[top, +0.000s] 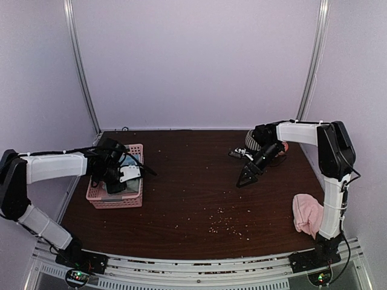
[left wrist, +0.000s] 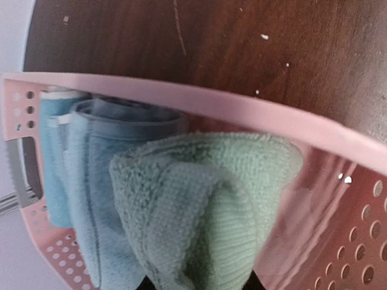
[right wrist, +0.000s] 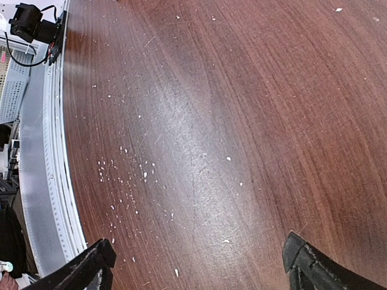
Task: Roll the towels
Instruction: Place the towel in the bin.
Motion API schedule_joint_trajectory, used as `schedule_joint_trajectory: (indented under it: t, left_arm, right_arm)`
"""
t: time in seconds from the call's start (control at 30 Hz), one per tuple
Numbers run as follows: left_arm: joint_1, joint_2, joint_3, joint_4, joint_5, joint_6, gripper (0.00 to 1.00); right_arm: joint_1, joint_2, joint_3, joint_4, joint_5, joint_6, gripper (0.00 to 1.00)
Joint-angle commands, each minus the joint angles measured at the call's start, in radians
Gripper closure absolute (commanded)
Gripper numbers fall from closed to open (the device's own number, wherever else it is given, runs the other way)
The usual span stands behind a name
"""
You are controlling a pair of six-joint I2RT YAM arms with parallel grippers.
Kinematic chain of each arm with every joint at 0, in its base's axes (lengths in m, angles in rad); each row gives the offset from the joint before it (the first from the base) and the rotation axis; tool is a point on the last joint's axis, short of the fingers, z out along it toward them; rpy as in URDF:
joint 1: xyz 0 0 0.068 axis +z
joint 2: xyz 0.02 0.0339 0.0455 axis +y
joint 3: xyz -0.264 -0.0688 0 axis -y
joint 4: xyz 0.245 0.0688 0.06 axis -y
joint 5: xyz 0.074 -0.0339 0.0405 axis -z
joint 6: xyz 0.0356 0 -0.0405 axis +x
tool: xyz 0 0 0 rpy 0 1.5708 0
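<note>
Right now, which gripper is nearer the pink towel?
Right. The right gripper hovers beyond-left of the pink towel; the left gripper is far off, holding the mint green towel in the basket.

Nothing written can be read: no words, brands, numbers or signs. The white plate [top: 130, 174] on the left arm [top: 57, 167], at nine o'clock on the counter [top: 199, 199], is too small to make out. A white tag [left wrist: 59, 119] on the blue cloth [left wrist: 84, 181], beside the green towel [left wrist: 205, 205] in the pink basket [left wrist: 181, 96], is too blurred to read.
</note>
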Motion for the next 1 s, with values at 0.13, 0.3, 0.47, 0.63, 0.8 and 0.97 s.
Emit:
schedule_joint_trajectory:
  t: [0.13,0.3,0.47,0.63,0.8,0.97]
  left_arm:
    - [0.046,0.133,0.034,0.046,0.045,0.029,1.00]
    - [0.067,0.136,-0.048,0.244,-0.035,0.111,1.00]
    - [0.107,0.153,-0.055,0.396,-0.017,0.196,1.00]
    - [0.152,0.227,0.012,0.434,-0.012,0.254,1.00]
    - [0.155,0.298,0.091,0.372,-0.006,0.262,0.96]
    - [0.155,0.316,0.097,0.354,-0.021,0.247,0.91]
  right_arm:
    - [0.008,0.024,0.022,-0.055,-0.038,-0.046,0.00]
    - [0.008,0.047,0.038,-0.089,-0.067,-0.058,0.00]
    - [0.010,0.096,0.084,-0.204,-0.118,-0.165,0.00]
    - [0.012,0.101,0.086,-0.228,-0.141,-0.188,0.00]
    - [0.019,0.102,0.088,-0.240,-0.141,-0.198,0.00]
    - [0.020,0.108,0.090,-0.243,-0.141,-0.199,0.00]
